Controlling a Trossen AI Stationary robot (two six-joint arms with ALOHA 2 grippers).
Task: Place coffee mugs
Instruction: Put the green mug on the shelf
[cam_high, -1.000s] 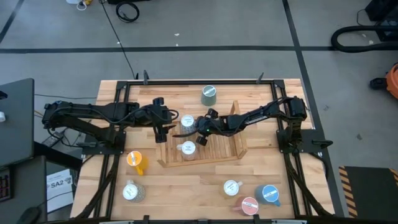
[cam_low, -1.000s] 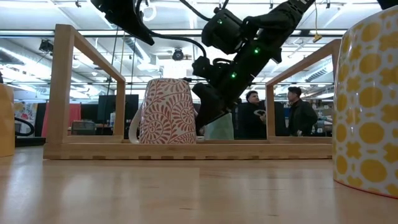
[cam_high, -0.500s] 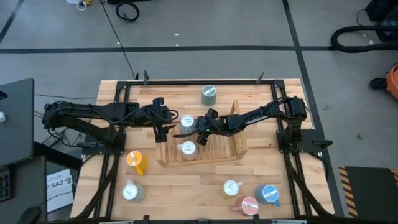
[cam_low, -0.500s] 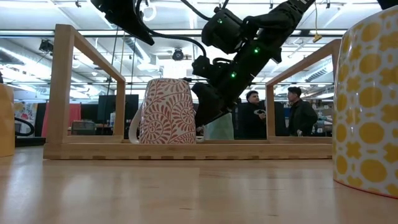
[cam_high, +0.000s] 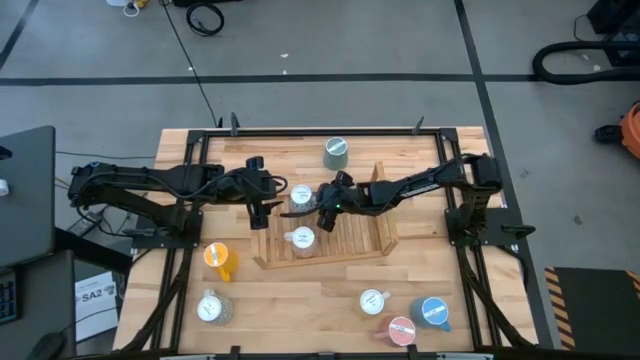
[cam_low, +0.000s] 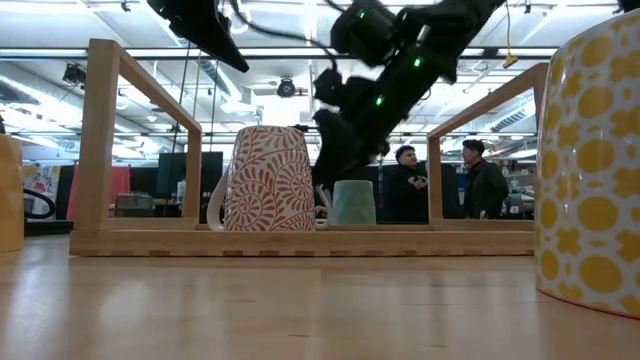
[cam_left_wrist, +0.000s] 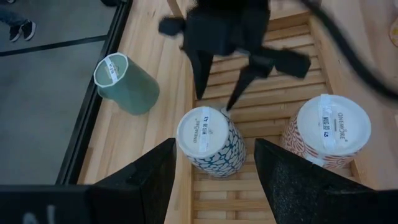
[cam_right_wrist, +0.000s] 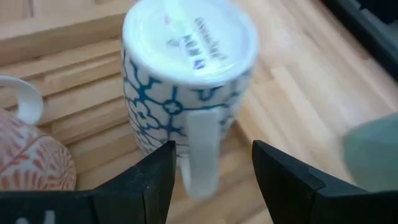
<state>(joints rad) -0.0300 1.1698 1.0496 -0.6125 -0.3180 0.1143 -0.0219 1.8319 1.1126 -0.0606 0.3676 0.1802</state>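
A slatted wooden tray (cam_high: 378, 232) sits mid-table. Two mugs stand upside down in it: a blue-patterned white mug (cam_high: 300, 196) (cam_right_wrist: 186, 81) and a red-patterned mug (cam_high: 302, 238) (cam_low: 268, 180). My right gripper (cam_high: 324, 208) (cam_right_wrist: 212, 147) is open just right of the blue-patterned mug, a finger on either side of its handle (cam_right_wrist: 202, 152), which it does not touch. My left gripper (cam_high: 262, 211) (cam_left_wrist: 216, 143) hangs open over the tray's left end, left of the same mug (cam_left_wrist: 208, 140). In the low view the red-patterned mug hides the blue-patterned one.
Outside the tray, a green mug (cam_high: 335, 152) (cam_low: 352, 202) stands by the far edge. An orange mug (cam_high: 218, 258) and a speckled mug (cam_high: 210, 308) stand near left. Yellow-patterned (cam_high: 372, 301), pink (cam_high: 400, 330) and blue (cam_high: 432, 312) mugs stand near right. The tray's right half is bare slats.
My right gripper has risen a little beside the blue-patterned mug. The mug stays upside down on the tray slats. In the low view the green mug behind now shows below the raised fingers.
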